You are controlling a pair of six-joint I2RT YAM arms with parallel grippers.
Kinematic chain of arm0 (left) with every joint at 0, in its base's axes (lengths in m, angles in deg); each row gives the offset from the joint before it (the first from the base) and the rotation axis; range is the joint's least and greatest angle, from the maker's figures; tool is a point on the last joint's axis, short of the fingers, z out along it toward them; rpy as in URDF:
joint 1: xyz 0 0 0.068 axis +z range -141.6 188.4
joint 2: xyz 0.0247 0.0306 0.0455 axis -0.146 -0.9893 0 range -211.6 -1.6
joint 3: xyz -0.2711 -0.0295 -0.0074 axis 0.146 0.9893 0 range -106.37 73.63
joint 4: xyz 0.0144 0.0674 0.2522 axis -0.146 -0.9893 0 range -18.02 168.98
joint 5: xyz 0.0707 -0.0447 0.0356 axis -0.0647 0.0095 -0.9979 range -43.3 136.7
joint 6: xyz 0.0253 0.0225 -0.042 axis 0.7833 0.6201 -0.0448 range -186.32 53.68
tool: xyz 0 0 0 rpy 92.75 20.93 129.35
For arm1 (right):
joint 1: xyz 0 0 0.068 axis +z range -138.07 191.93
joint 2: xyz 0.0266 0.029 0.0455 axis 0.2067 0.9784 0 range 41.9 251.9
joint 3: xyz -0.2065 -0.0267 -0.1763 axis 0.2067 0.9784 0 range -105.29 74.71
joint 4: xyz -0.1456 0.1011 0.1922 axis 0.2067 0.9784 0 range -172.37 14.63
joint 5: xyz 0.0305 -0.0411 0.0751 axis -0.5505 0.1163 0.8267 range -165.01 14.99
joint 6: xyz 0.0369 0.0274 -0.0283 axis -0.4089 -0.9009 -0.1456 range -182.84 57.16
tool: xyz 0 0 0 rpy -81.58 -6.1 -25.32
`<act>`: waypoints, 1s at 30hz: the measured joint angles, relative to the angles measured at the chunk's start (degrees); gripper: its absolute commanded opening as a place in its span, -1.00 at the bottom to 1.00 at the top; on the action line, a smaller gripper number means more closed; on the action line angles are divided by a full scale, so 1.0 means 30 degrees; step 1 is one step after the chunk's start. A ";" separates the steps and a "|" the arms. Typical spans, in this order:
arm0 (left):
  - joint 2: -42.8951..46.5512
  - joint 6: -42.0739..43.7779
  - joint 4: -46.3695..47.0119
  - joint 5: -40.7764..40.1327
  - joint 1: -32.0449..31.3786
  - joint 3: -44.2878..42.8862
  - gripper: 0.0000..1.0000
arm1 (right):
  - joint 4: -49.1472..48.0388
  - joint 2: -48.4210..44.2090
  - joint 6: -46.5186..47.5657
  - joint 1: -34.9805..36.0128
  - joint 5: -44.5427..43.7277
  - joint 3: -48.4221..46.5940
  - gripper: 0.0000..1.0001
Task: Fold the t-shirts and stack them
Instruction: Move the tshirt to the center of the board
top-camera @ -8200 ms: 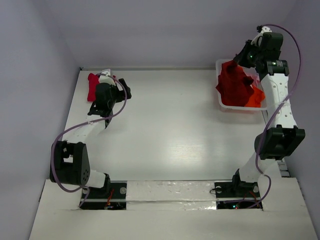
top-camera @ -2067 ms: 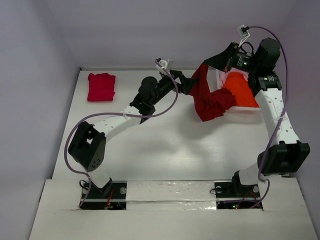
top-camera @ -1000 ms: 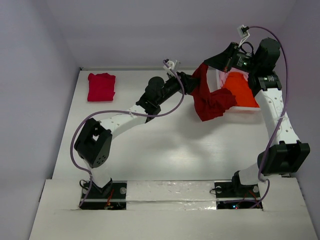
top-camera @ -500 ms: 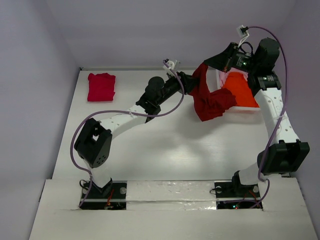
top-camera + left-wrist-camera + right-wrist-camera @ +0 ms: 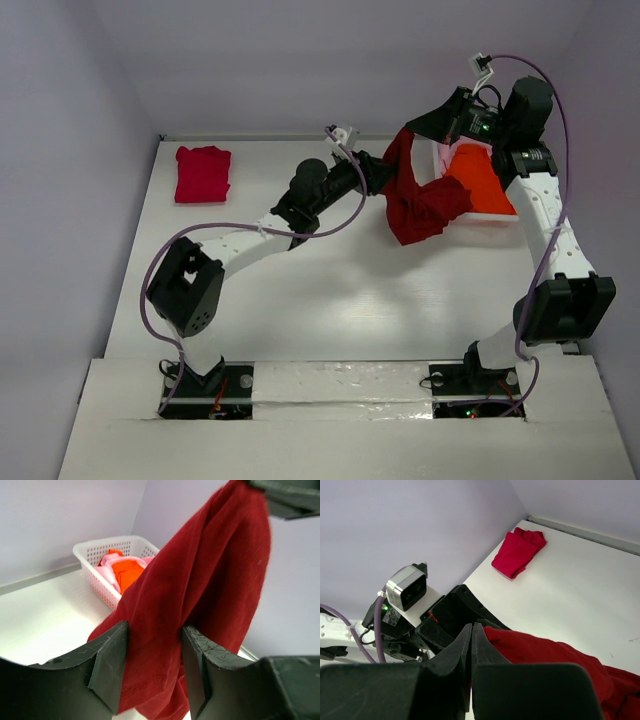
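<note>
A large dark red t-shirt hangs in the air left of the white basket. My right gripper is shut on its top edge, as the right wrist view shows. My left gripper is open, its jaws astride the hanging cloth a little below that; its fingertips stand beside the cloth. A bright orange t-shirt and a pale pink one lie in the basket. A crimson-pink t-shirt lies folded at the far left of the table.
The basket stands at the far right corner against the back wall. Walls close the table at the back and both sides. The left arm stretches diagonally across the table's middle.
The right gripper lifted the dark red t-shirt out of the basket and leftward. The left arm swung from the folded shirt to the hanging cloth and has edged slightly closer.
</note>
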 measured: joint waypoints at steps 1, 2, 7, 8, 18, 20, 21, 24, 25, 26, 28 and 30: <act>0.0007 -0.0036 0.0058 0.0000 0.0000 0.0131 -0.18 | 0.0007 0.0000 0.0022 0.0000 0.0000 0.0000 -1.00; 0.0036 -0.0044 0.0080 -0.0015 0.0000 0.0291 -0.19 | 0.0015 0.0000 0.0036 0.0000 0.0000 0.0000 -1.00; 0.0342 -0.0036 0.0087 -0.0124 0.0000 0.0947 -0.63 | 0.0022 0.0000 0.0087 0.0000 -0.0015 0.0000 -1.00; 0.0423 -0.0036 0.0080 -0.0189 0.0000 0.0976 -0.81 | 0.0022 -0.0007 0.0095 0.0000 -0.0015 0.0000 -1.00; 0.0780 0.0095 -0.0029 -0.0350 0.0000 0.0984 -1.00 | 0.0007 0.0000 0.0087 0.0000 -0.0022 0.0000 -1.00; 0.0780 0.0124 -0.0029 -0.0350 0.0000 0.0984 -1.00 | 0.0007 0.0000 0.0095 0.0000 -0.0022 0.0000 -1.00; 0.0780 0.0146 -0.0036 -0.0350 0.0000 0.0984 -1.00 | 0.0007 -0.0007 0.0095 0.0000 -0.0022 0.0000 -1.00; 0.0780 0.0306 -0.0044 -0.0430 0.0000 0.0984 -1.00 | 0.0007 0.0000 0.0160 0.0000 -0.0022 0.0015 -1.00; 0.0780 0.0379 -0.0073 -0.0488 0.0000 0.0984 -1.00 | 0.0015 0.0000 0.0204 0.0000 -0.0029 0.0022 -1.00; 0.0780 0.0459 -0.0138 -0.0605 0.0000 0.0984 -1.00 | 0.0015 -0.0007 0.0255 0.0000 -0.0036 0.0051 -1.00; 0.0787 0.0634 -0.0299 -0.1020 0.0000 0.0984 -1.00 | 0.0073 -0.0007 0.0474 0.0000 -0.0087 0.0153 -1.00; 0.0874 0.0867 -0.0729 -0.1734 0.0000 0.0984 -1.00 | 0.0605 -0.0015 0.0991 0.0000 -0.0546 0.0189 -1.00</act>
